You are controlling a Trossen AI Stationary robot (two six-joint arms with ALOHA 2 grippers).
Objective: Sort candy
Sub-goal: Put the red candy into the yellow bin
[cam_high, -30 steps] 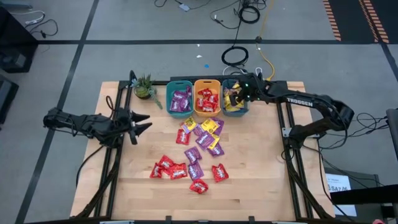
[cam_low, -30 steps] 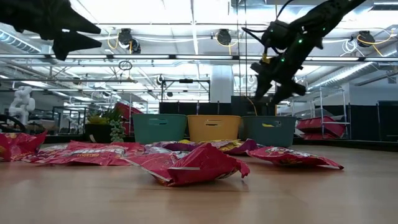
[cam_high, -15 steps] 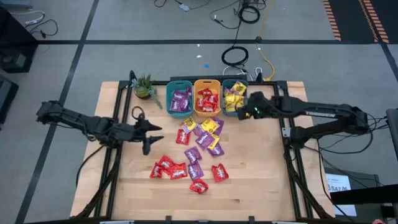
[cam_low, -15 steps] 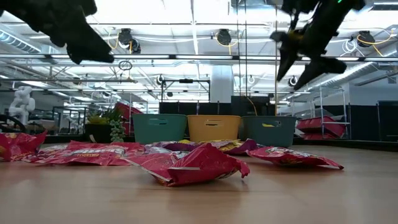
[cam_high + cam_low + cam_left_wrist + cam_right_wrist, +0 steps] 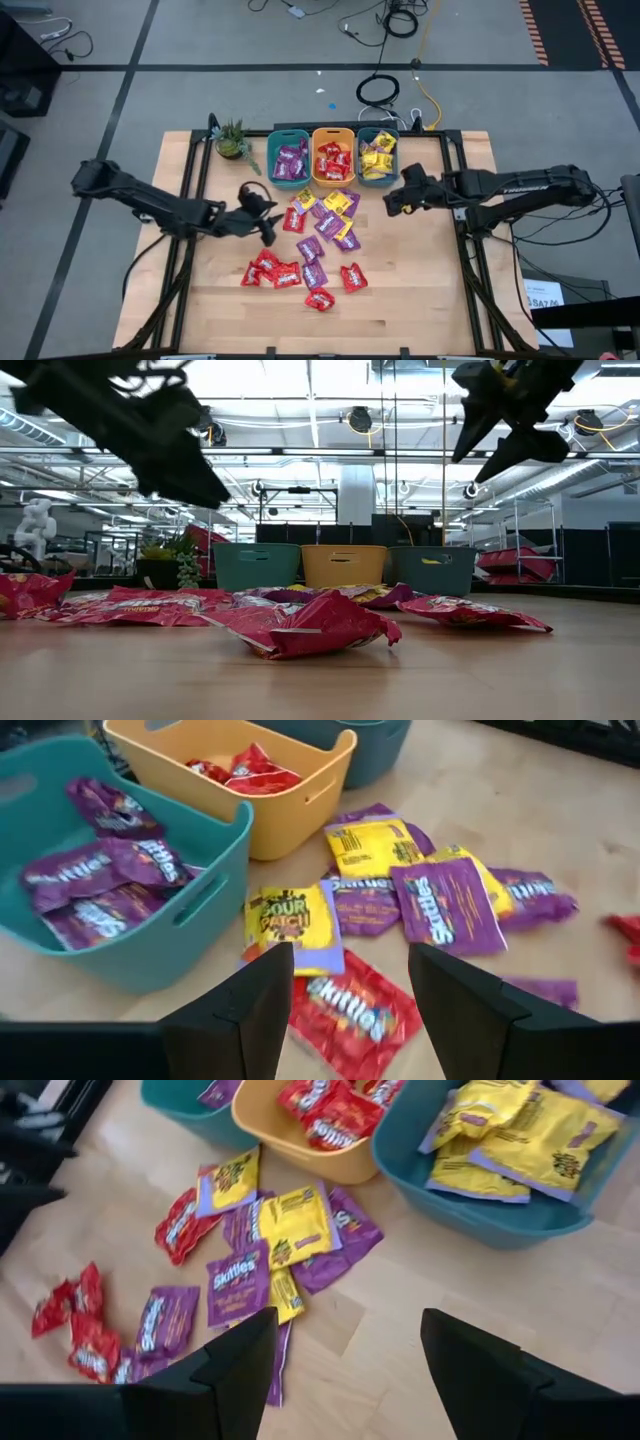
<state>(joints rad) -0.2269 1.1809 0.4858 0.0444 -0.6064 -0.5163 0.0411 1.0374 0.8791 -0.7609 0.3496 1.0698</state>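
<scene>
Left gripper (image 5: 268, 222): open, empty, above the table (image 5: 420, 290), just beside the loose packets.
Right gripper (image 5: 392, 203): fingers apart, empty, near the yellow-filled teal bin (image 5: 377, 157).
Candy (image 5: 318, 245): scattered mid-table; sorted purple in left teal bin (image 5: 289, 158), red in orange bin (image 5: 333, 155), yellow in right bin.
Plant (image 5: 233, 140): beside the bins.

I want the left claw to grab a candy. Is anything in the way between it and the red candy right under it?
Nothing visible blocks it. The left gripper is open above the red packet, with only air between them. The purple bin sits off to one side, not in its path.
</scene>
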